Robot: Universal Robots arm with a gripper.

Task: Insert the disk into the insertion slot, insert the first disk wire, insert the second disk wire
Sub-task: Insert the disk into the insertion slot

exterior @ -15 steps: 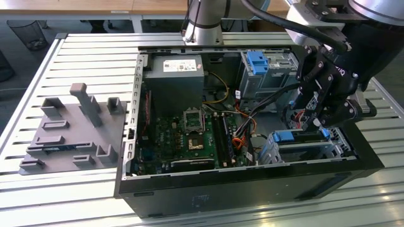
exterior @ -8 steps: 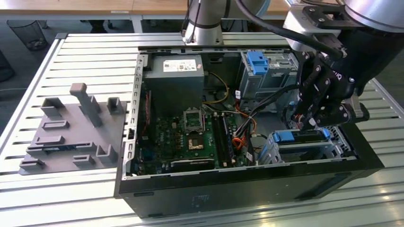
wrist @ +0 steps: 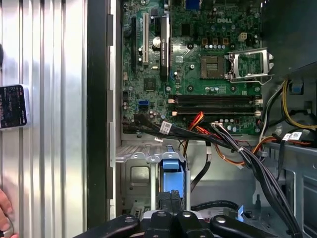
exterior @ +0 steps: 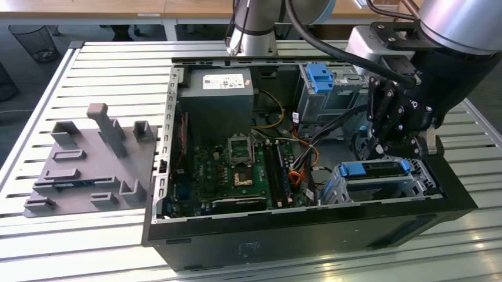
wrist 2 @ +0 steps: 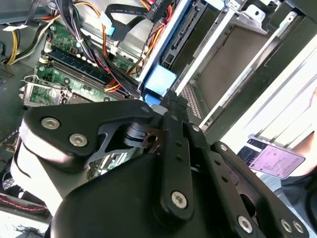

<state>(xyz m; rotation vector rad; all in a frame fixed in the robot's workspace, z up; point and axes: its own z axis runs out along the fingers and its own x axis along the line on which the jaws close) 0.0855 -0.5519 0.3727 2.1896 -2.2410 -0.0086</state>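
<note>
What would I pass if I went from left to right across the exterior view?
The grey plastic tray → the green circuit board → the disk in its blue frame.

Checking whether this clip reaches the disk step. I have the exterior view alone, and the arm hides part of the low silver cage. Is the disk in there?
Observer: In the first wrist view the disk, in its blue frame, stands between the walls of the insertion slot, right ahead of the gripper.
Operator: Wires plugged in?
Observer: Cannot tell. A black and orange wire bundle, white-tagged, crosses beside the slot.
Operator: Anyone close by?
Observer: A hand shows at the slatted table, near a phone-like device.
</note>
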